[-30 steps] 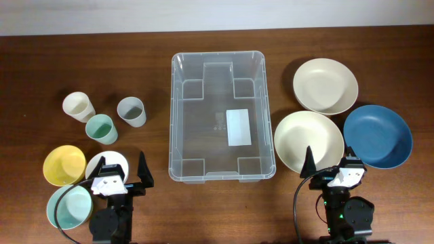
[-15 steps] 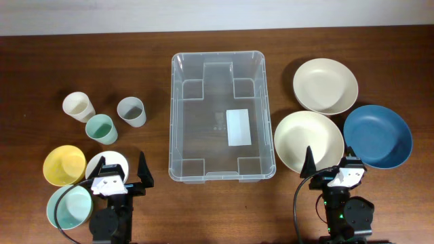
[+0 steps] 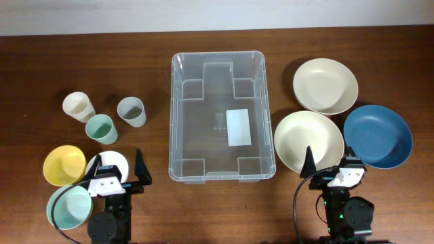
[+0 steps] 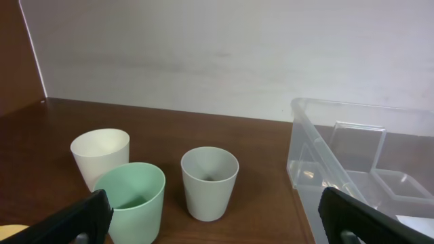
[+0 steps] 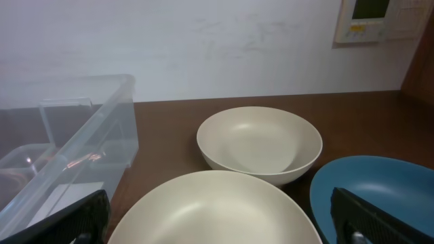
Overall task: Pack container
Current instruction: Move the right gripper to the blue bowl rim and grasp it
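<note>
- Table (image 3: 217, 210): dark brown wood w/ visible grain; everything stands on it.
- Container (image 3: 203, 129): big clear plastic bin, rectangular w/ rounded corners and a rimmed edge. It sits mid-table w/ nothing inside and a small white label (image 3: 239, 127) on its base. It lies between the two arms and further back. The left gripper (image 3: 116, 169) is near its front-left corner and the right gripper (image 3: 330, 165) off its front-right corner; neither touches it.
- Right of the bin are three wide, matte, round bowls. The blue bowl (image 3: 378, 135) is outermost, the near cream bowl (image 3: 305, 139) just beside the bin's wall, and the far cream bowl (image 3: 325, 86) behind both.
- Front left are three small bowls, bunched: yellow bowl (image 3: 62, 165), white bowl (image 3: 112, 161) partly under the left gripper, pale mint bowl (image 3: 68, 207).
- Behind those are three plain tapered cups, all upright: cream cup (image 3: 78, 106), mint cup (image 3: 101, 128), grey cup (image 3: 131, 111).
- Both grippers have black fingers spread wide, w/ nothing held.
</note>
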Robot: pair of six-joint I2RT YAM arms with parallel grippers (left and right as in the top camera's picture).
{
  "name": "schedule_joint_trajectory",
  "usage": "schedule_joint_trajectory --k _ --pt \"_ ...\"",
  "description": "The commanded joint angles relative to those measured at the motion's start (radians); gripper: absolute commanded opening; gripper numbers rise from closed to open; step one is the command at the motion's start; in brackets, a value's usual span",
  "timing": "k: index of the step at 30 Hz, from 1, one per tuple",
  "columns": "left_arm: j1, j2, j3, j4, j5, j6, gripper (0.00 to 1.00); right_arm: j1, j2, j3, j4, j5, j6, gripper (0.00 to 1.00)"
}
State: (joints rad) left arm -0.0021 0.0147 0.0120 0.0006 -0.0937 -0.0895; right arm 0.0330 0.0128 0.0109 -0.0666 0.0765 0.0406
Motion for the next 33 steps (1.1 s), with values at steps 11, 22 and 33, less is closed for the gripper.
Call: schedule_joint_trajectory --k 11,22,33 --pt "0.005 0.082 0.155 -0.138 -0.008 -0.153 0.99 -0.008 0.040 0.068 -0.082 0.042 0.205 0.99" --pt "0.005 0.503 0.550 -0.421 0.021 -0.153 1.00 -0.039 0.430 0.437 -0.308 0.144 0.235 0.99" --pt "0.005 1.027 1.125 -0.838 0.031 -0.047 0.99 -0.362 0.964 1.038 -0.765 -0.138 0.257 0.99"
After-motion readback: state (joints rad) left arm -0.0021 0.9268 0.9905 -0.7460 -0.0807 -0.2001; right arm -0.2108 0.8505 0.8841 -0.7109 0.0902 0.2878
